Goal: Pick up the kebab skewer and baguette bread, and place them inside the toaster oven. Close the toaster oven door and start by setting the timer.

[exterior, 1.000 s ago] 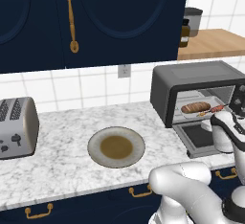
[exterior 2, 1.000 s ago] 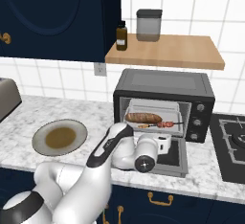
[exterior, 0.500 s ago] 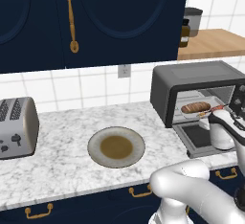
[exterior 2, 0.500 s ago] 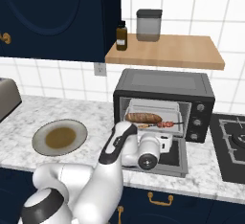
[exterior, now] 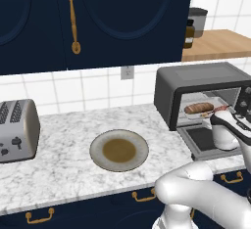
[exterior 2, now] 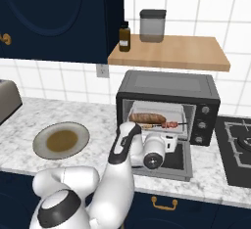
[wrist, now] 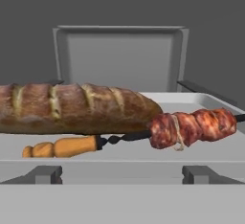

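1. A white-and-grey marble counter is seen running below navy wall cabinets with brass handles and a white tiled wall with a socket.
2. The toaster oven is set at the right end of the counter, with its door dropped flat toward the robot.
3. The baguette and the kebab skewer are found inside the oven on a pale tray, the loaf behind and the skewer just in front, touching or nearly so.
4. The gripper is held over the open door, facing the cavity; whether its jaws are open or closed cannot be told.
5. A round plate with a brown centre is placed mid-counter, well apart from a silver toaster at the left.
6. A wooden shelf above the oven carries a dark bottle and a grey canister.
7. A hob is fitted right of the oven.
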